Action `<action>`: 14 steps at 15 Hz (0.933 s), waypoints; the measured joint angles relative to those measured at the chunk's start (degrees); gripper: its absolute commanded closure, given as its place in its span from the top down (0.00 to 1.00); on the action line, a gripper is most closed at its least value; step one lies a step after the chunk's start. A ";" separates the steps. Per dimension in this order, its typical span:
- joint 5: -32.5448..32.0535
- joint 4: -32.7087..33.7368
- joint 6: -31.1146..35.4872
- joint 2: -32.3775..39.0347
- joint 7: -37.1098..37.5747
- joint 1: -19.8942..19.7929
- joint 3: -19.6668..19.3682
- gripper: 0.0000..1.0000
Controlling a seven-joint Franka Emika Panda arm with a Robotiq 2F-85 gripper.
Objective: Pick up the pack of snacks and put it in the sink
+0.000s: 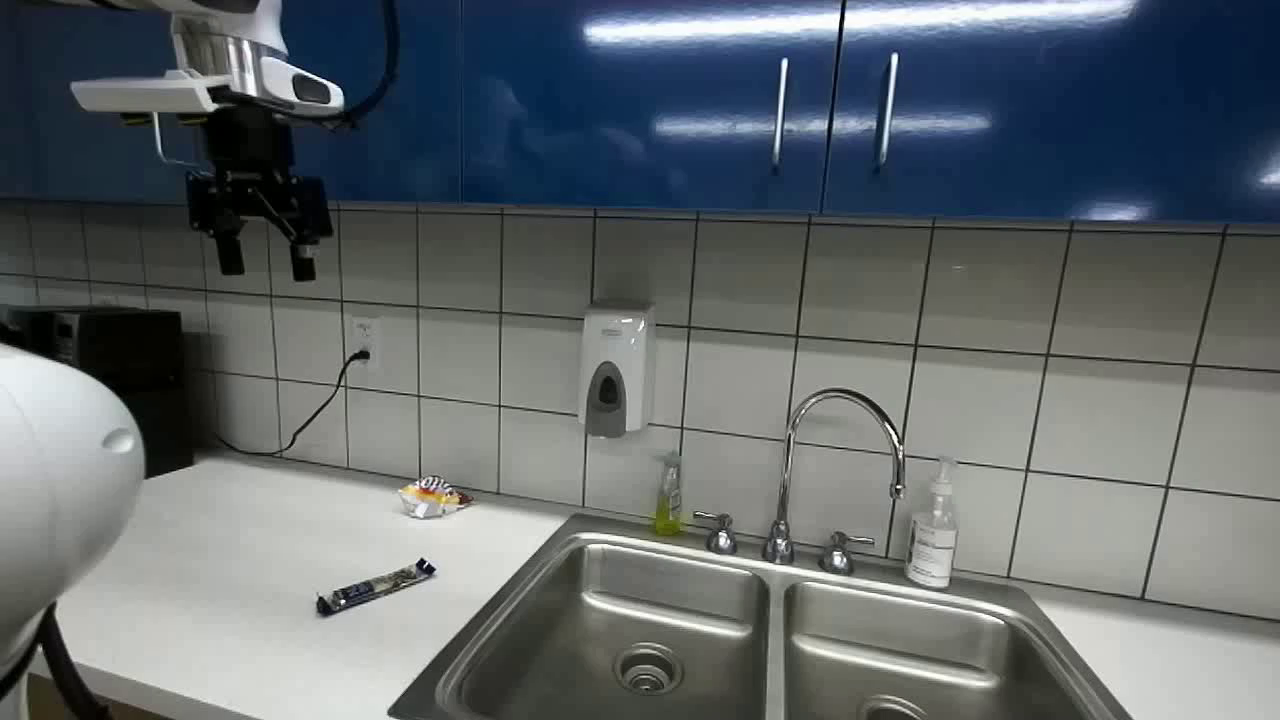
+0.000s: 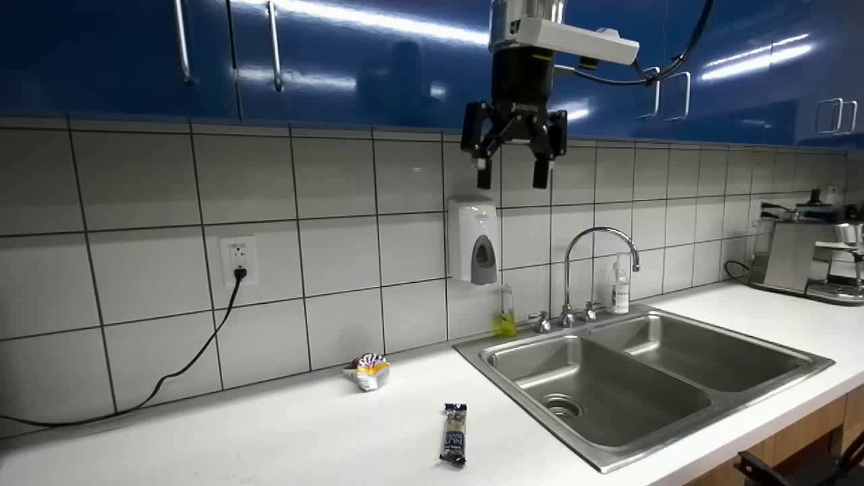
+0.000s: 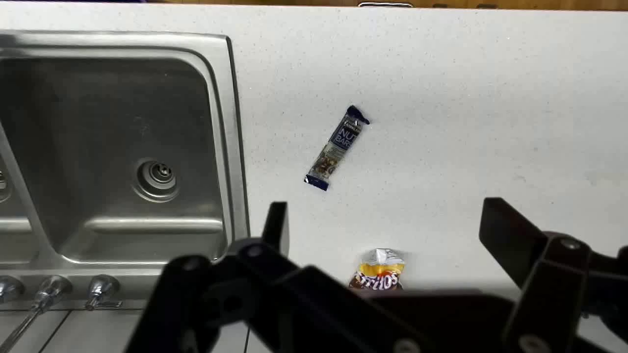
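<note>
One snack pack is lying beside the sink (lifting and placing seemingly remaining); a spread, empty gripper is hanging above sink height.

Sink cut off at bottom in an exterior view, at left in the wrist view, chip bag partly hidden behind the hand there

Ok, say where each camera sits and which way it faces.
An exterior view: in front of the counter, facing the tiled wall receding left; arm, tool at left.
An exterior view: likewise, wall receding right; arm, tool at top.
Wrist view: on the arm, facing down at the counter; open tool below.
Both exterior views share the soap dispenser; all, the sink and nut bar.
</note>
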 measured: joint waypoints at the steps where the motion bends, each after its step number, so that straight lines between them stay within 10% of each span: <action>1: 0.00 0.00 0.03 0.03 0.00 0.00 0.00 1.00; 14: 0.01 -2.93 2.71 1.31 0.00 0.05 0.00 1.00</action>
